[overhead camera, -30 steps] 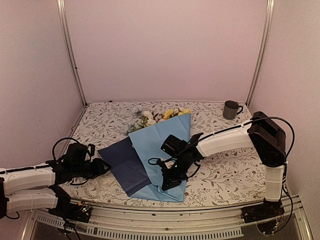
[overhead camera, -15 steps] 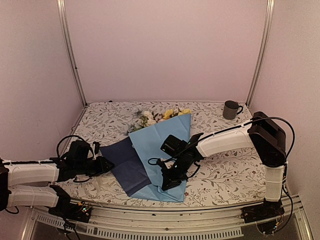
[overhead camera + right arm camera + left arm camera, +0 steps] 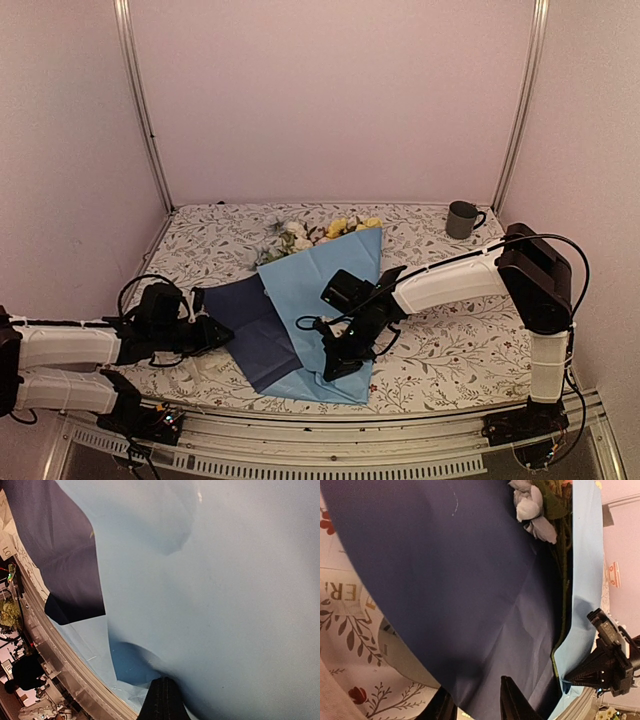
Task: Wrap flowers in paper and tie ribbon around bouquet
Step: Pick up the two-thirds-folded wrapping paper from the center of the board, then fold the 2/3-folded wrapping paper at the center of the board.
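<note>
Nearest, the left gripper [image 3: 216, 335] was seen with its fingers partly parted about the navy flap of the paper [image 3: 325, 285], though a firm pinch could not be told. The right gripper [image 3: 338, 368] was pressed, fingers closed, onto the light blue fold, beyond which the flowers [image 3: 300, 236] poked out at the far end. It was judged that the thin flap could slip free, or the stems be dragged askew, if it were pulled without a sure grip. Only in the left wrist view were green stems shown lying inside the fold, while the whole sheet's placing was shown only from above.
</note>
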Controlling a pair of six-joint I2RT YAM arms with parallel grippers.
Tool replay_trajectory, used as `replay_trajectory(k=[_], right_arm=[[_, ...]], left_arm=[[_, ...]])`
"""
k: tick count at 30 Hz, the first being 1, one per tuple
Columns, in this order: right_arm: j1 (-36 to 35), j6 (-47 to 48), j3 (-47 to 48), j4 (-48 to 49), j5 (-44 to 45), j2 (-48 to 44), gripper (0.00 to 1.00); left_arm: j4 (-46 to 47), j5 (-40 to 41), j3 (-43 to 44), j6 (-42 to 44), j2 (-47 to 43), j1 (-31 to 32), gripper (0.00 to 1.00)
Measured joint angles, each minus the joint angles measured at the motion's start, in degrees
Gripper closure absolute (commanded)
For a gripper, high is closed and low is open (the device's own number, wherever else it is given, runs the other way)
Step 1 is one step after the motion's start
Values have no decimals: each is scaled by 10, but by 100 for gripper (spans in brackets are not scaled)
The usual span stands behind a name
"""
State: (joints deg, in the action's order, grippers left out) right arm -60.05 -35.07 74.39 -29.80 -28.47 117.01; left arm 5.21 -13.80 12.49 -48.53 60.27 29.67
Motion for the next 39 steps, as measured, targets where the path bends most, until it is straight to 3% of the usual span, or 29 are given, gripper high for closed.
replay_trajectory(k=[2,8,15,23,39], right_arm=[[0,0,0,0,1,0,100],[-2,0,2,-3,4,0,100],[-2,0,2,-3,6,0,100],[-3,0,2,-3,7,0,100],[-5,-10,-33,41,14,-19,100]], left_arm=[[10,-2,-3,-1,10,3,74],[46,2,-2,11,44,21,100],[54,1,48,31,67,62,100],[43,-16,162,67,64,104,100],[110,-111,373,106,386,135,100]])
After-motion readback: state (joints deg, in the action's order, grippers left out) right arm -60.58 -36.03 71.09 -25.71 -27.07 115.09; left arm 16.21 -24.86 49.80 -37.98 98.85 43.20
